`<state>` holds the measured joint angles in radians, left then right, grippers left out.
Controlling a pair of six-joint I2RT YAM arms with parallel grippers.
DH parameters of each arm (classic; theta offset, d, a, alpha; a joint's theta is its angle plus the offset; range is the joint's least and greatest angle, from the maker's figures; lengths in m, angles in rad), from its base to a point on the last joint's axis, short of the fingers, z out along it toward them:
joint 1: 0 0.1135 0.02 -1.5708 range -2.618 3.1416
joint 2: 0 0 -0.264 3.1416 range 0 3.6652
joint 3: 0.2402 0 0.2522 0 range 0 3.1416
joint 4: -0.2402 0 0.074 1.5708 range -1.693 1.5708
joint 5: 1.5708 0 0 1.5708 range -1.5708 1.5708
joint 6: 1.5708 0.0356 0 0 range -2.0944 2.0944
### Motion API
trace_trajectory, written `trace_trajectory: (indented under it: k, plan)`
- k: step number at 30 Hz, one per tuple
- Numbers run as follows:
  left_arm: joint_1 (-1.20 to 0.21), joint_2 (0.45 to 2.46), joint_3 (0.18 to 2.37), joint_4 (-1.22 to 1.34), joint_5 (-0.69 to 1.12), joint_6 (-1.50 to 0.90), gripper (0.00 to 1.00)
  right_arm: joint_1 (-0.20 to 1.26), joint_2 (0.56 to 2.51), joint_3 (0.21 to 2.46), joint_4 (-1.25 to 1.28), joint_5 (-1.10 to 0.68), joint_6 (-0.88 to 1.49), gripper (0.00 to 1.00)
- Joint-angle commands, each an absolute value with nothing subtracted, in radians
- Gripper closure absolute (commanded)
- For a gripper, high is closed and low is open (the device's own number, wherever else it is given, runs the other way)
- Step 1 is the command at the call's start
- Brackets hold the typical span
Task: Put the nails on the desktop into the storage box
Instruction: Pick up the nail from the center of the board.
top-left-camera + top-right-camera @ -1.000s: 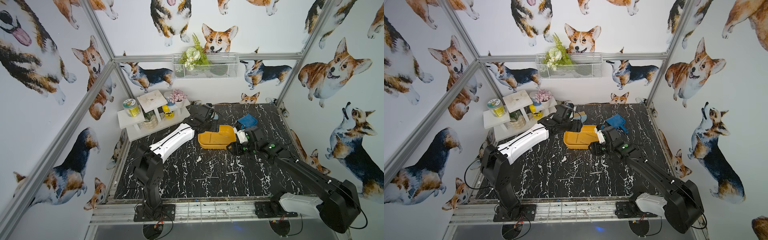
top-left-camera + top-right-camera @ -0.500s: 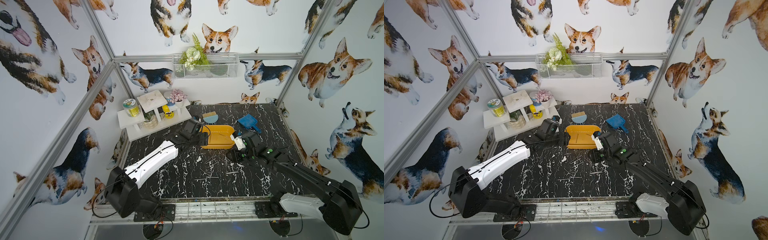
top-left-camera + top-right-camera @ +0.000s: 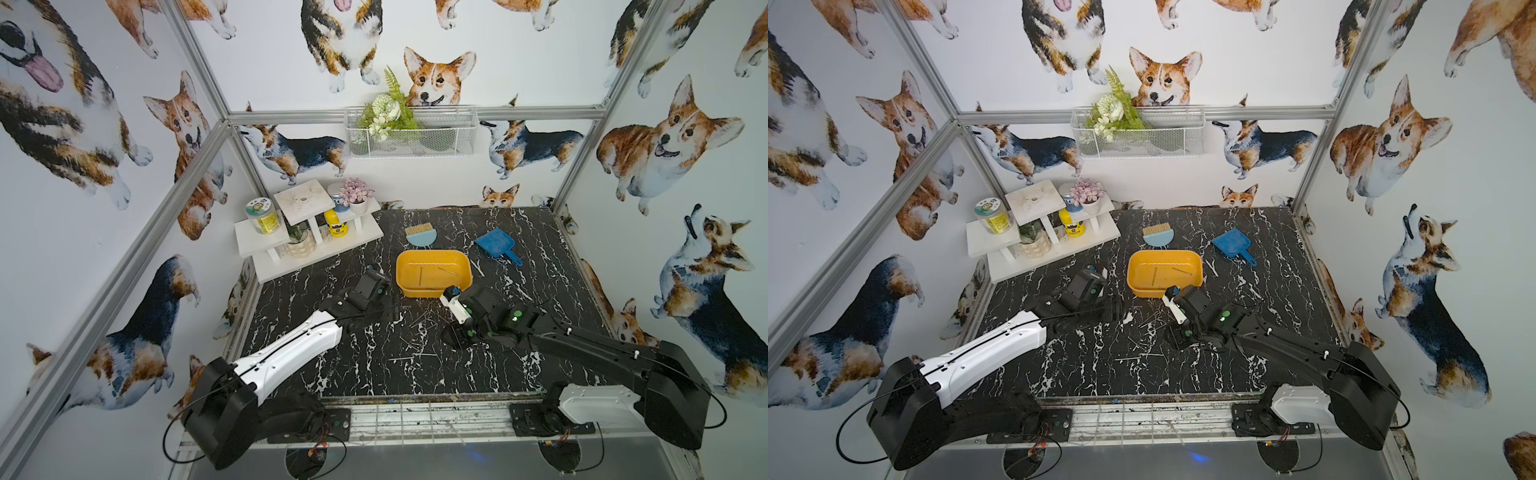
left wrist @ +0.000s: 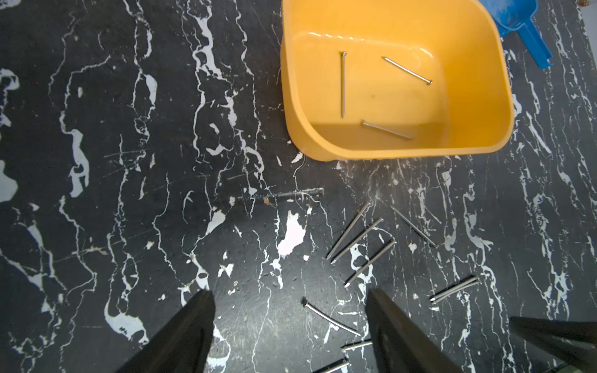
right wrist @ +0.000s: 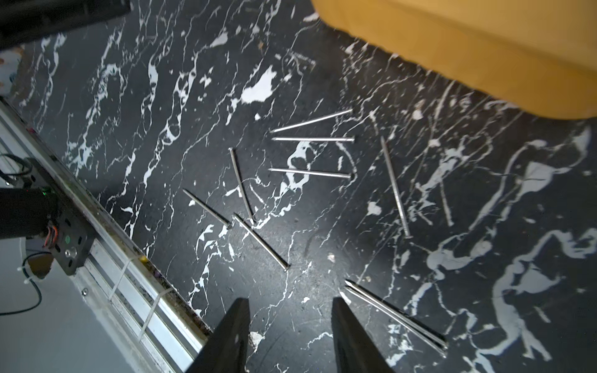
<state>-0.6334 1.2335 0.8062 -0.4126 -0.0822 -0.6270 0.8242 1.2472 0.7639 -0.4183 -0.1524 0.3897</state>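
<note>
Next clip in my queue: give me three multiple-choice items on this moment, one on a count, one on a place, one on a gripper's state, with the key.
1. How many nails lie in the storage box?
A none
B three
C seven

2. Where is the blue dustpan?
A on the white shelf
B inside the storage box
C on the desktop, beside the storage box

3. What is the state of the left gripper?
A shut on a nail
B open, gripping nothing
C shut on the storage box's rim

Key:
1 B: the left wrist view shows three nails on the box's floor.
2 C: both top views show it flat on the desktop, just off the box's far corner.
3 B: its fingers stand wide apart above the desktop.
</note>
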Motion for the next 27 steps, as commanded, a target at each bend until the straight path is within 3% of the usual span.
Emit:
trace_trajectory:
  k: [1, 13, 27]
  plan:
    - [-0.632, 1.2, 0.772, -0.391, -0.088, -0.656, 0.21, 0.859, 1.276, 0.76, -0.403, -0.13, 0.394, 0.56]
    - [-0.632, 1.096, 0.695, -0.416, -0.105, -0.691, 0.21, 0.913, 1.39, 0.766, -0.404, -0.091, 0.403, 0.56]
    - [-0.632, 1.095, 0.703, -0.425, -0.112, -0.688, 0.21, 0.928, 1.504, 0.833, -0.407, -0.106, 0.399, 0.65]
